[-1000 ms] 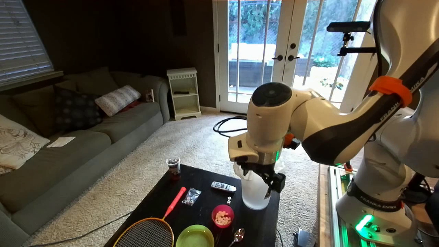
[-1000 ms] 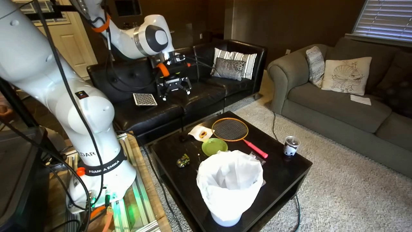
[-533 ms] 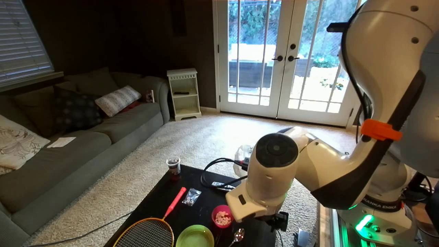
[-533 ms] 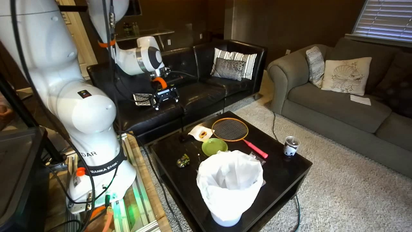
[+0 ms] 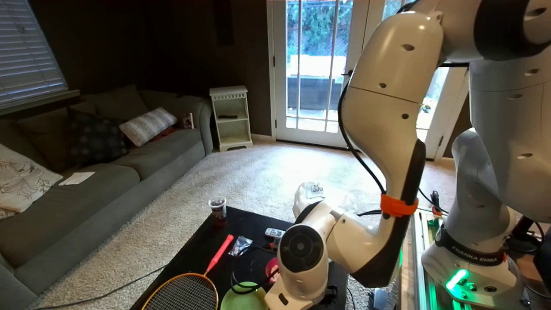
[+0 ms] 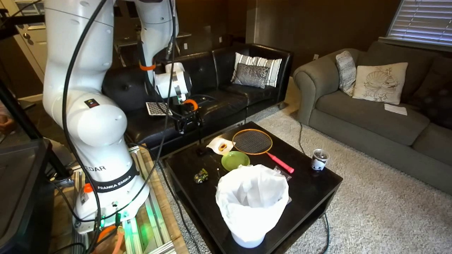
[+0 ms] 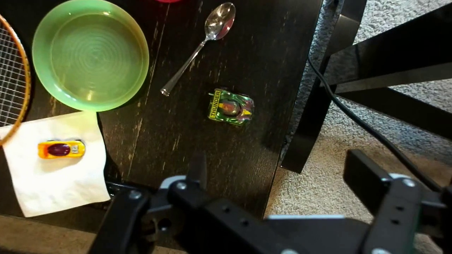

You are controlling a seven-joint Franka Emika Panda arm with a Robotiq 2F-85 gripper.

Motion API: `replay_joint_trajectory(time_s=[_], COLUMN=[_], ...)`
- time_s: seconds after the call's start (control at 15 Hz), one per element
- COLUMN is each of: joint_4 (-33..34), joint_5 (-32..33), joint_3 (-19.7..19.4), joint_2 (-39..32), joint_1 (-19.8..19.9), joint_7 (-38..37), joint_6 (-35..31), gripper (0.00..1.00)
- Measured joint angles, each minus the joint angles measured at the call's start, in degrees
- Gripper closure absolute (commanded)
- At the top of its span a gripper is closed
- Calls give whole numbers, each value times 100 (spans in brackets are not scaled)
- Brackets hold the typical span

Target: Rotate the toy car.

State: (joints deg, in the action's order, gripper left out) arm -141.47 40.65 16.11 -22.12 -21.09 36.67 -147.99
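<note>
A green toy car [image 7: 231, 107] with a yellow THUNDER strip lies on the dark coffee table in the wrist view. It also shows near the table's edge in an exterior view [image 6: 201, 175]. A smaller yellow-orange toy car [image 7: 61, 149] rests on a white napkin [image 7: 70, 187], also seen in an exterior view [image 6: 222, 146]. My gripper [image 7: 279, 173] is open with nothing between its fingers. It hangs above and apart from both cars, over the table's edge and the carpet. In an exterior view the gripper [image 6: 191, 126] is in the air beyond the table, before the black sofa.
A green plate [image 7: 93, 58], a spoon [image 7: 201, 42] and a badminton racket [image 6: 252, 141] lie near the cars. A white lined bin [image 6: 251, 204] stands tall on the table. A pink bowl [image 5: 272, 270] and a drink cup [image 6: 319, 159] are there too. A cable [image 7: 374, 135] runs beside the table.
The arm has swung and my gripper has come lower, now nearer the table's end with the plate and cars. The gripper stays open. The cars have not moved.
</note>
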Motion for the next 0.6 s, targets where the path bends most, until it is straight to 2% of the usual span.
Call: replay_joint_trajectory(time_s=[0.4, 0.6], joint_4=[233, 228], joint_5=[30, 182], joint_3=[-10, -19], joint_2=[-270, -404], joint_1=[25, 48], joint_7=[89, 102], joint_6=[24, -231], gripper=[0, 0])
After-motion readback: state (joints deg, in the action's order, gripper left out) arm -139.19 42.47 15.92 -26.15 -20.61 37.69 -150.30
